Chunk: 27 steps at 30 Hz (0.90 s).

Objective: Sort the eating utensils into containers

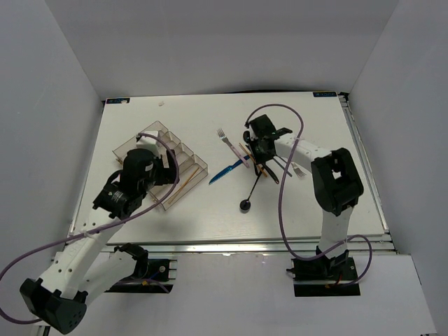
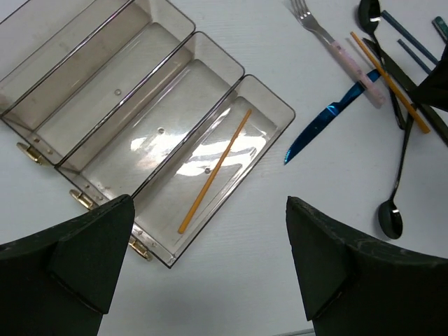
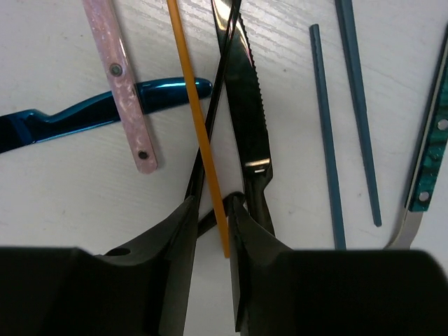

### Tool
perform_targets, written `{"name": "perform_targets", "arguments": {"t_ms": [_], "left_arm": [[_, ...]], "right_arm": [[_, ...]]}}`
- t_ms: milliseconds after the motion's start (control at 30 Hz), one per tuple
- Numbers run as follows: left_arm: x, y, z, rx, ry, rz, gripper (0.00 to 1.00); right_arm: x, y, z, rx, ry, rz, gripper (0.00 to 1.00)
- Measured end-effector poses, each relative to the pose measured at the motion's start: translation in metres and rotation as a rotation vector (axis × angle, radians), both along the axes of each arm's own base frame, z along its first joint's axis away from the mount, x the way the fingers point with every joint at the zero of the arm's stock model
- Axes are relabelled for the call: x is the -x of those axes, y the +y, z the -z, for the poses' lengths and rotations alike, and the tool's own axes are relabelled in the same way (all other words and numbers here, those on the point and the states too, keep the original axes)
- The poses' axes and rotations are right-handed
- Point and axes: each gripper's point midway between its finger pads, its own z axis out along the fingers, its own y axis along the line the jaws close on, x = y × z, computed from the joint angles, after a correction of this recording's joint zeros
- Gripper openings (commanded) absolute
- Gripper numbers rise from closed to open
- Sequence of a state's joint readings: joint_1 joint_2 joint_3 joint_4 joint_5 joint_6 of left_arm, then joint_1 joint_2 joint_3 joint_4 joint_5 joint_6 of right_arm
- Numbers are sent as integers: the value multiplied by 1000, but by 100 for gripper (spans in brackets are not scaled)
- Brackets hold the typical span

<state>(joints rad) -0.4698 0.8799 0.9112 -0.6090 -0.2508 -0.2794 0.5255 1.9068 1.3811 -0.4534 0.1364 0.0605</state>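
The clear organiser tray [image 2: 262,87] lies left of the middle, also in the top view [image 1: 183,150]; one orange stick [image 2: 213,171] rests in its nearest compartment. My left gripper [image 2: 210,266] is open and empty above the tray's near corner, as the top view [image 1: 168,168] shows. My right gripper [image 3: 213,203] is low over the utensil pile [image 1: 260,155]. Its jaws stand narrowly apart astride a second orange stick [image 3: 199,119], which lies on the table. A black knife [image 3: 248,105], a black spoon handle [image 3: 208,126], a blue knife [image 3: 84,115] and a pink fork handle [image 3: 122,77] cross there.
Two blue sticks [image 3: 325,140] and a teal-handled utensil [image 3: 430,161] lie right of the pile. The black spoon's bowl [image 1: 245,204] points toward the near edge. A fork [image 1: 224,136] lies between tray and pile. White walls enclose the table.
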Motion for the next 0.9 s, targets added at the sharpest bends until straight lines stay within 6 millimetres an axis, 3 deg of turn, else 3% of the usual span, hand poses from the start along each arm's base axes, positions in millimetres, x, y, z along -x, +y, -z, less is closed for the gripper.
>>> {"name": "perform_targets", "arguments": {"t_ms": [200, 333, 433, 567, 767, 900], "left_arm": [[11, 13, 26, -14, 28, -52, 98], [14, 14, 29, -3, 23, -56, 98], [12, 13, 27, 5, 14, -57, 98], [10, 12, 29, 8, 11, -58, 98], [10, 10, 30, 16, 17, -57, 98], [5, -11, 19, 128, 1, -13, 98]], "right_arm": [[-8, 1, 20, 45, 32, -22, 27], [-10, 1, 30, 70, 45, -43, 27], [-10, 0, 36, 82, 56, -56, 19], [-12, 1, 36, 85, 50, -66, 0], [-11, 1, 35, 80, 52, -59, 0], [2, 7, 17, 18, 58, -31, 0]]}}
